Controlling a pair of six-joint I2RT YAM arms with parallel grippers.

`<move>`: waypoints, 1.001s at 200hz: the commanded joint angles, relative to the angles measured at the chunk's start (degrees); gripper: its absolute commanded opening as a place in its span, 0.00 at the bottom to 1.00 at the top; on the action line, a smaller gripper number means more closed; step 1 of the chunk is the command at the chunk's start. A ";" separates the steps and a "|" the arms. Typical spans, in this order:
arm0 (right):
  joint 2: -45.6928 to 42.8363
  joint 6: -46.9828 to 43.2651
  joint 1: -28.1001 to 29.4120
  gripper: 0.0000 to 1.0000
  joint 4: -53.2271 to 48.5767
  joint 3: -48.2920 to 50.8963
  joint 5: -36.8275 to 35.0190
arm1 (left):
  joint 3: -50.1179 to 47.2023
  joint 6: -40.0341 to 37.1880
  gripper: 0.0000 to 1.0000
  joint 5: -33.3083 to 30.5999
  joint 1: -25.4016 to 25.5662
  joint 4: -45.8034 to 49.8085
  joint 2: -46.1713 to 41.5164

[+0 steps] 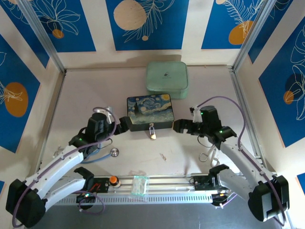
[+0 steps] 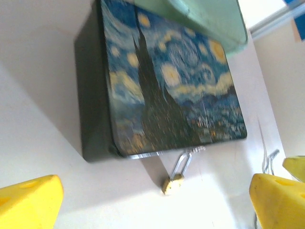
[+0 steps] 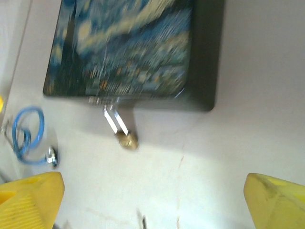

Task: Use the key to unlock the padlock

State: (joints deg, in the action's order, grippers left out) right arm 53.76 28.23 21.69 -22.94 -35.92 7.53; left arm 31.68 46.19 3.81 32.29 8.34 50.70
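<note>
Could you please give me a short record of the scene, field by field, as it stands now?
padlock: shackle through the front latch of the painted tin box, body lying on the table
key: probably the thin sliver on the table in front of the padlock; too small to be sure
left claw: open, empty, beside the box's left end
right claw: open, empty, beside the box's right end
mint case: behind the box
progress: key not yet picked up

robot lab cell, aluminium frame [image 1: 45,43], patterned blue panels [image 1: 147,24]
</note>
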 commanded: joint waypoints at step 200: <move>20.46 18.71 42.76 0.38 -1.42 2.04 -28.06 | -2.93 26.13 0.95 -22.14 33.27 -6.16 14.40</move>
State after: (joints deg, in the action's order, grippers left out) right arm 72.60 44.62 63.22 -21.52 -32.14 -15.11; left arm 30.20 69.65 -15.25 64.97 2.50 66.89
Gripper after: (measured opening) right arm 0.404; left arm 0.952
